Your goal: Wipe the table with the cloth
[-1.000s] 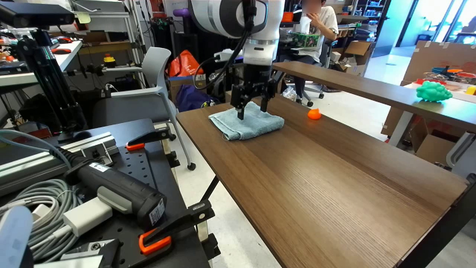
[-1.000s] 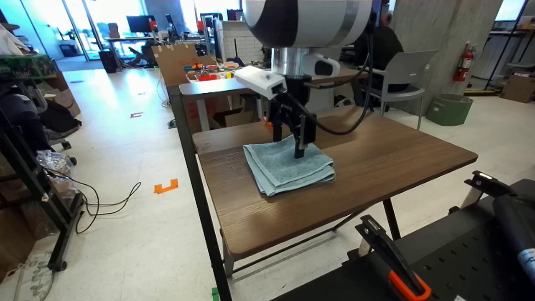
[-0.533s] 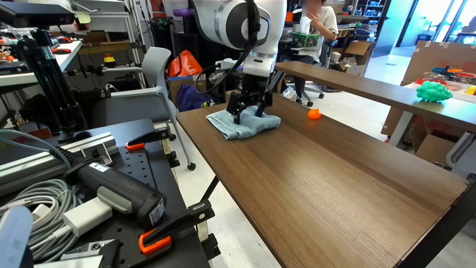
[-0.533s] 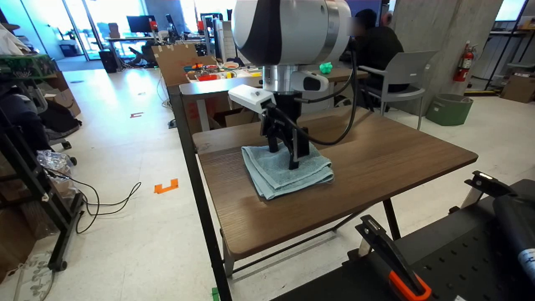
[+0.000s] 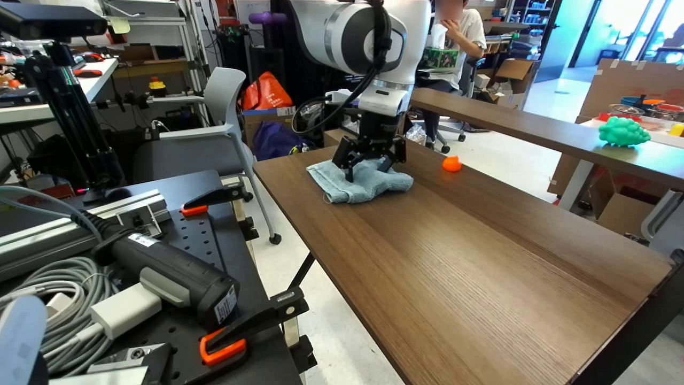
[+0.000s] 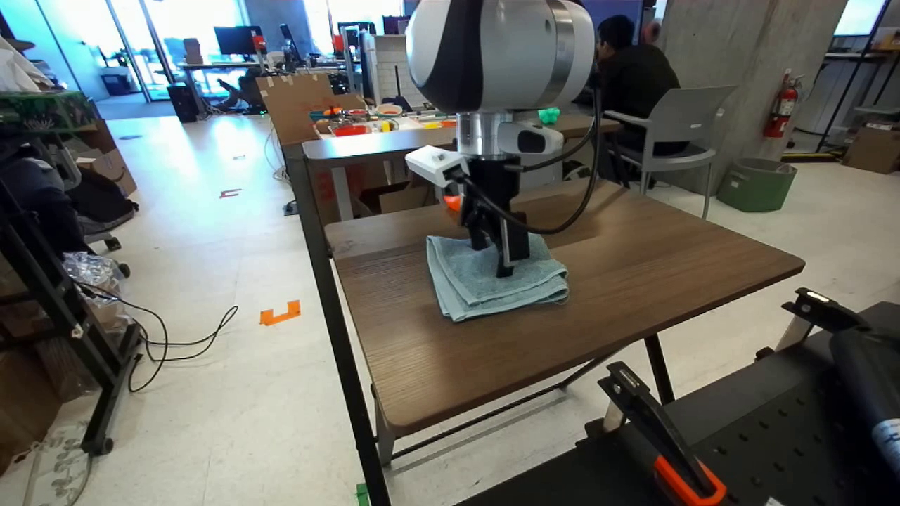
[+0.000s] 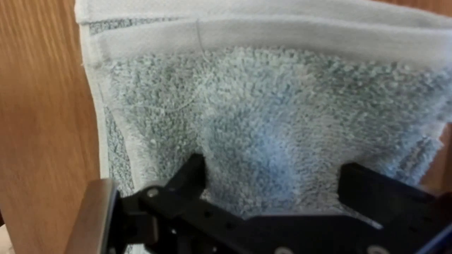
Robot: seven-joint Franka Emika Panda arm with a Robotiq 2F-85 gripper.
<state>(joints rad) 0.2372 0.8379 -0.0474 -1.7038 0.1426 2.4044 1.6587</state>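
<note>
- Right up front in an exterior view, a flat black perforated worktop (image 5: 267, 347) is carrying 2 black-and-orange clamps (image 5: 256, 319) and a chunky black-and-grey handheld device (image 5: 165, 267).
- Next in, the long rectangular table (image 5: 454, 267), dark brown wood-grain on top with a black frame, is stretching away.
- And here the folded, light blue-grey terry cloth (image 5: 374, 187) is lying on that table, towards its far end from this side, rumpling up in the middle.
- Now the black 2-fingered gripper (image 7: 272, 172) is pointing down right onto it! The fingers are standing wide apart, tips touching the cloth; in the wrist view the fabric is bulging up between them, and the gripper is clamping nothing.
- Above it, the white-and-grey robot arm (image 5: 417, 37) is hanging over the table, running out of view at the top.
- Just beyond, a small rounded orange object (image 5: 451, 164) is sitting near the table's long far edge, apart from the cloth.
- Farther back, another brown-topped table (image 5: 513, 125) is holding a bumpy green object (image 5: 622, 131), and behind, a person (image 5: 473, 32) in a light shirt is sitting.
</note>
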